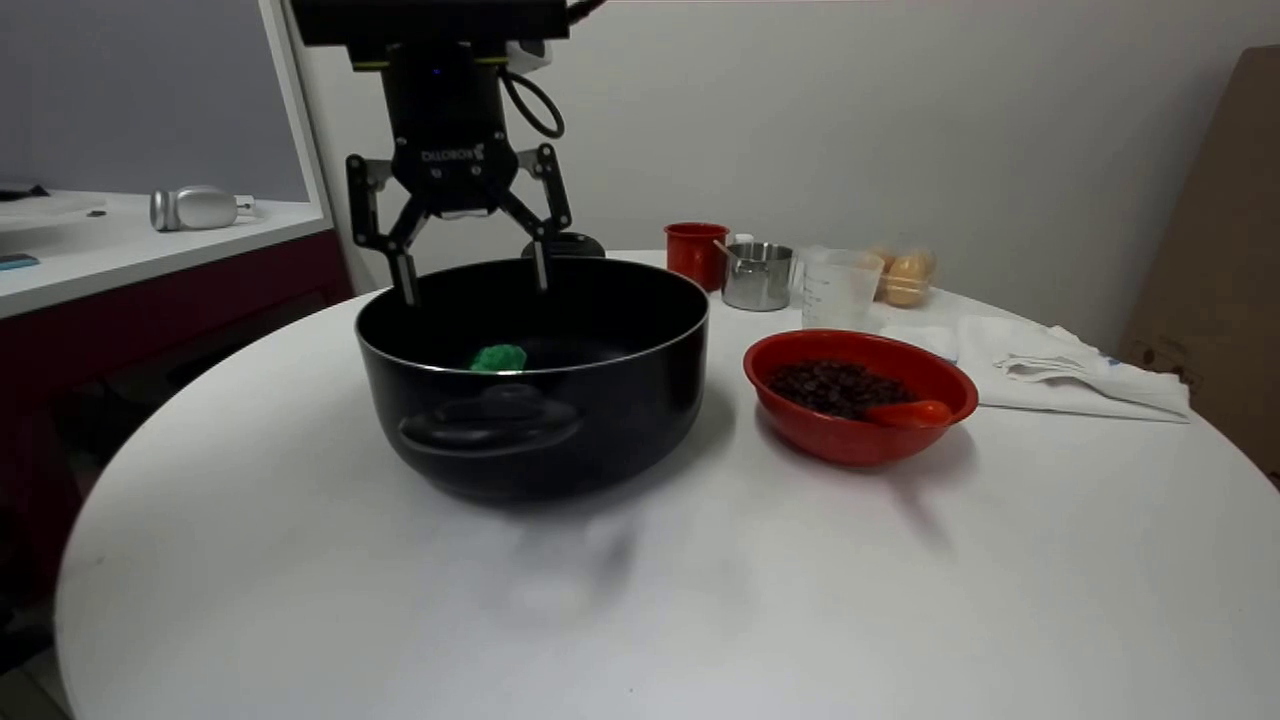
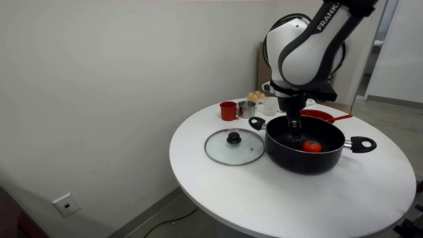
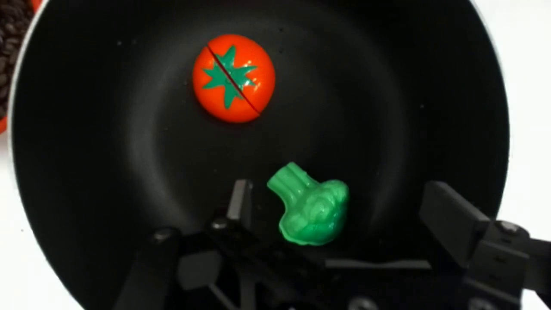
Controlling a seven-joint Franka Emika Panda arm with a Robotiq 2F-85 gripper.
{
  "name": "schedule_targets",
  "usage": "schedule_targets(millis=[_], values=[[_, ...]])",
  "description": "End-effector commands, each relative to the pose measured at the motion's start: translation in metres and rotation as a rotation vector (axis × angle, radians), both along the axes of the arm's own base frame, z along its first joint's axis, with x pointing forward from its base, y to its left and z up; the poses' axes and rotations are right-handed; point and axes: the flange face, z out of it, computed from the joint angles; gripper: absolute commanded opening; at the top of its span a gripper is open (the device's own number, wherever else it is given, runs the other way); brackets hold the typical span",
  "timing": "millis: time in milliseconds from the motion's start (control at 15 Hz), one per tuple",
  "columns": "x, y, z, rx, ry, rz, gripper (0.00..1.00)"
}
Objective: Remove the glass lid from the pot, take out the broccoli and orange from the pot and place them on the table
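In my wrist view, the bumpy green toy broccoli (image 3: 311,207) slants, stem upper-left; my black two-fingered gripper (image 1: 474,294) points down, spread.

The glass lid (image 2: 234,150) lies on the table (image 2: 290,201) beside the pot (image 2: 304,163), the toy tomato (image 2: 312,146) inside

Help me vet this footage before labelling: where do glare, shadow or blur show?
Wrist view: glints on the toy tomato and toy broccoli, gripper slightly soft near the bottom edge; in an exterior view: dim inside the black pot, soft shadows on the white table beside it and the red bowl.
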Motion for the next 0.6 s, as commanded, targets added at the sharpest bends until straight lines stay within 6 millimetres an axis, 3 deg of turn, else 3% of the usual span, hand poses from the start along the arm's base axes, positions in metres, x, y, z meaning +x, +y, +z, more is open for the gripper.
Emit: schedule_targets(millis=[0, 267, 533], values=[[-0.014, -0.017, -0.015, 0.003, -0.028, 0.03, 1.0], [-0.026, -0.019, -0.03, 0.046, -0.015, 0.068, 1.0], [-0.029, -0.004, -0.039, 0.129, 0.025, 0.169, 1.0]])
